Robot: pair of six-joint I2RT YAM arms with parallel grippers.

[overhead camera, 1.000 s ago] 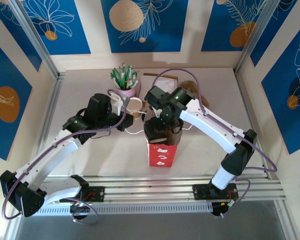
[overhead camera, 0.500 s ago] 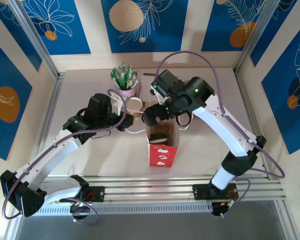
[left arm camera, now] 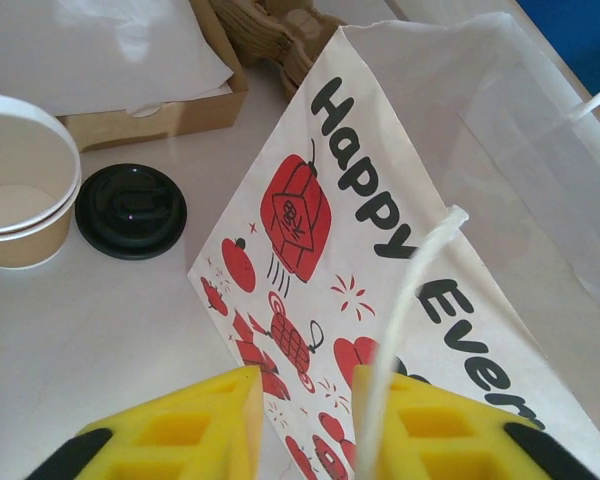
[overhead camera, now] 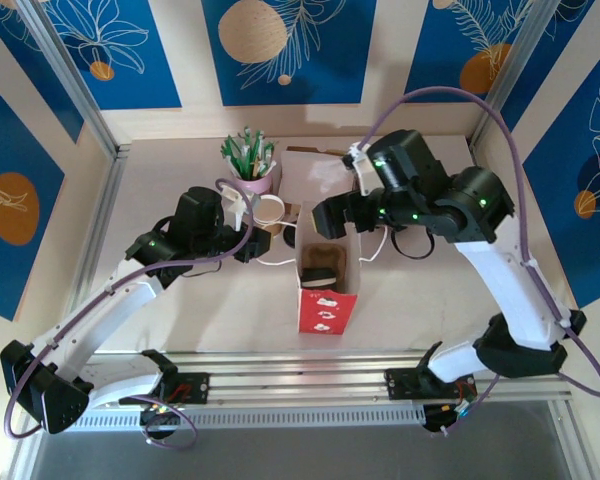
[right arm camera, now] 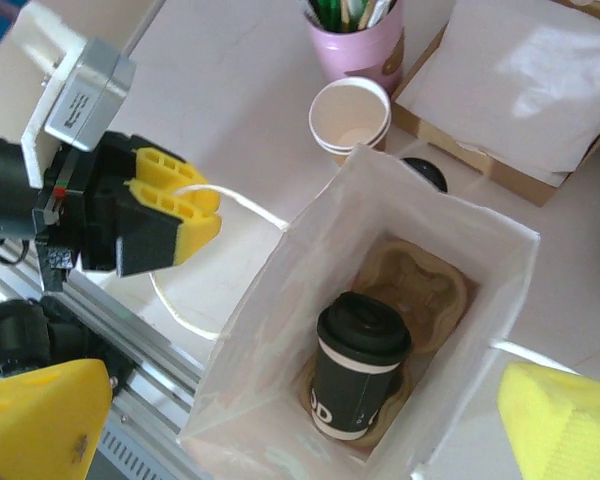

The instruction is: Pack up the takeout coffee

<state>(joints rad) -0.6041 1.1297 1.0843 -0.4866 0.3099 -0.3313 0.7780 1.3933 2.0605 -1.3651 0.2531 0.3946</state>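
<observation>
The takeout coffee [right arm camera: 360,365], a dark cup with a black lid, stands upright in a brown pulp carrier [right arm camera: 420,280] inside the white paper bag [right arm camera: 270,300]. From above it shows as a dark shape [overhead camera: 320,263] in the bag [overhead camera: 325,310]. My right gripper [right arm camera: 310,400] hangs wide open above the bag with nothing in it, and sits behind the bag [overhead camera: 328,213] in the top view. At the bag's left side, my left gripper [left arm camera: 305,385] has its yellow fingers a little apart. The bag's white string handle [left arm camera: 410,290] runs past the right finger.
Two stacked empty tan cups [right arm camera: 350,115] and a loose black lid [left arm camera: 130,210] sit just left of the bag. A pink cup of green-white sticks [overhead camera: 252,178] and a cardboard box with white paper [right arm camera: 500,90] stand further back. The aluminium rail [overhead camera: 300,375] runs along the near edge.
My right arm rose out of the bag and drew back to the right, leaving the coffee inside. My left gripper's jaws parted from their shut hold at the bag's handle.
</observation>
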